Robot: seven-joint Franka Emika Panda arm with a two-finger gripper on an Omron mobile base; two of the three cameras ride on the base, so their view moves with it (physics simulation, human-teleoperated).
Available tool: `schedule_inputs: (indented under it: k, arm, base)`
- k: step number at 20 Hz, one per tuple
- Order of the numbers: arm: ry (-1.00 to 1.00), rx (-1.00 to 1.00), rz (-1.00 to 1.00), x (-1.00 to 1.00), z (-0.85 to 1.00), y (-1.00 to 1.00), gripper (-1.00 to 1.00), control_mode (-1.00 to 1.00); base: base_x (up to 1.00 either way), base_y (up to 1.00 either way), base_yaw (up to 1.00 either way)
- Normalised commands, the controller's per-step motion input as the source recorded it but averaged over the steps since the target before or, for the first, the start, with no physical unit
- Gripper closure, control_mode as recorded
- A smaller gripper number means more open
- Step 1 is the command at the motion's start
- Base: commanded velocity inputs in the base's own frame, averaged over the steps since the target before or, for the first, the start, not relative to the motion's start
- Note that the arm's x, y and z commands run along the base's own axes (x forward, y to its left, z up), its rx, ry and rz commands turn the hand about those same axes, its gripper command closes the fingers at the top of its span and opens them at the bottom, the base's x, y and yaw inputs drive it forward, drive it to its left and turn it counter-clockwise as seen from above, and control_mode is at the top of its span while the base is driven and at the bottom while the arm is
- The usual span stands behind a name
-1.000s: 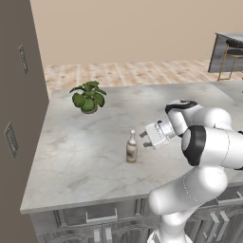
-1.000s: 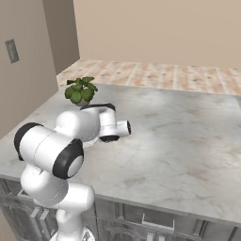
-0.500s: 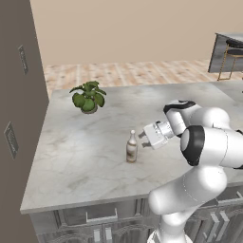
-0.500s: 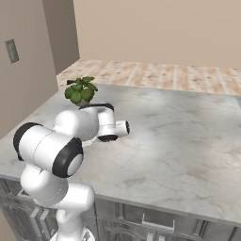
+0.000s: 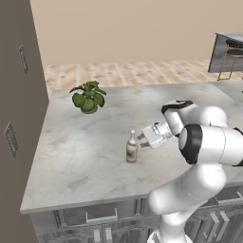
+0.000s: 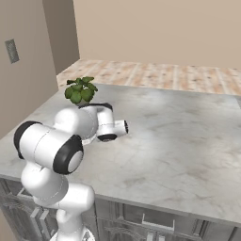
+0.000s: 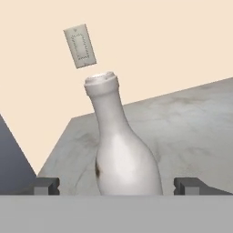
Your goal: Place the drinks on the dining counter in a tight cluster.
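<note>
- Brown-and-white bottle (image 5: 131,147) stands upright on the grey marbled counter (image 5: 80,142), well apart from the potted plant (image 5: 88,96)
- Gripper (image 7: 116,185) faces the bottle, jaws spread wide, fingertips (image 7: 45,185) flanking its body without touching

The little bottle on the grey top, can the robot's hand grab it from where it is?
Probably yes. The end effector is open right beside the brown-and-white bottle, which stands upright. In the hand view the bottle sits between the two fingertips, with nothing in between.
</note>
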Motion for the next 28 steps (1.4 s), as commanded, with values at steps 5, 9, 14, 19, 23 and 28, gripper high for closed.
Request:
schedule_inputs:
  k: [5,9,14,19,23,28]
  arm:
    - [0.00,0.00,0.00,0.00,-0.14,0.05,-1.00,-1.00]
    - [0.00,0.00,0.00,0.00,-0.14,0.05,-1.00,-1.00]
    - [0.00,0.00,0.00,0.00,-0.03,0.09,-1.00,-1.00]
    - [0.00,0.00,0.00,0.00,0.00,0.08,-1.00,-1.00]
    - [0.00,0.00,0.00,0.00,0.00,0.10,-1.00,-1.00]
    - [0.00,0.00,0.00,0.00,0.00,0.08,-1.00,-1.00]
  base:
    - [0.00,0.00,0.00]
    - [0.00,0.00,0.00]
    - [0.00,0.00,0.00]
    - [0.00,0.00,0.00]
    - [0.00,0.00,0.00]
    - [0.00,0.00,0.00]
